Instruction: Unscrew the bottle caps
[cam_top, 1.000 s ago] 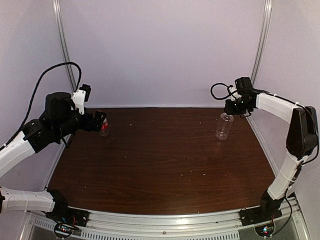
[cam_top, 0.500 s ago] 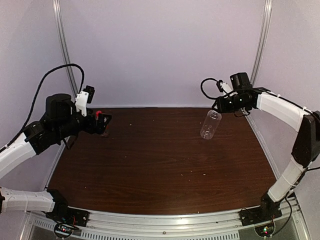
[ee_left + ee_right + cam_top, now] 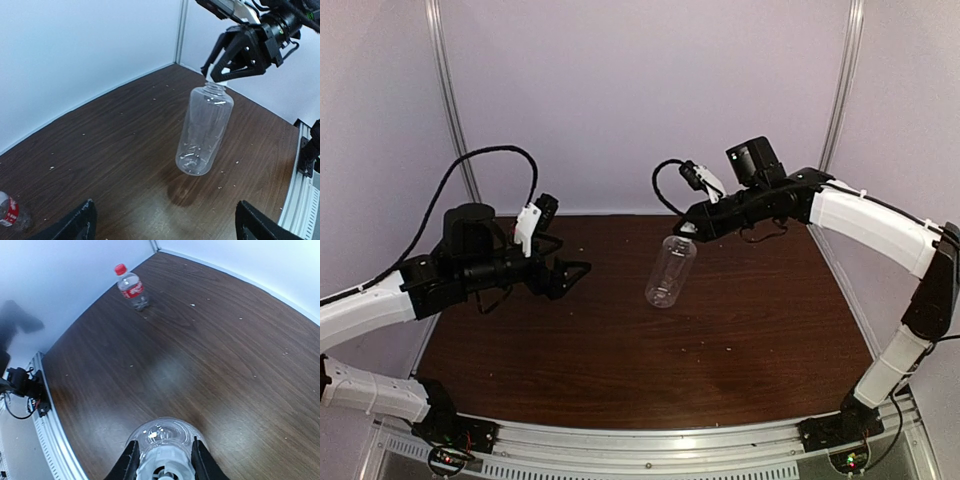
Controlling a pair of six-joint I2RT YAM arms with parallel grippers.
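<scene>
My right gripper (image 3: 164, 466) is shut on the white cap (image 3: 163, 464) of the tall clear bottle (image 3: 671, 270). The bottle hangs tilted above the middle of the table; the same gripper (image 3: 686, 230) holds it at the top. In the left wrist view the bottle (image 3: 204, 130) floats ahead, its shadow on the wood below. My left gripper (image 3: 165, 229) is open and empty, short of the bottle; from above this gripper (image 3: 576, 277) points right toward it. The small red-label bottle (image 3: 133, 290) with its red cap (image 3: 119, 269) stands by the far-left wall, and the left wrist view catches the small bottle (image 3: 10, 210) too.
The dark wood table (image 3: 740, 340) is closed in by pale walls at the back and both sides. A metal rail (image 3: 650, 440) with the arm bases runs along the near edge. Small crumbs dot the wood.
My right arm has carried the tall bottle up and left from the back right toward the centre. My left arm has swung right, away from the small bottle, its jaws still open.
</scene>
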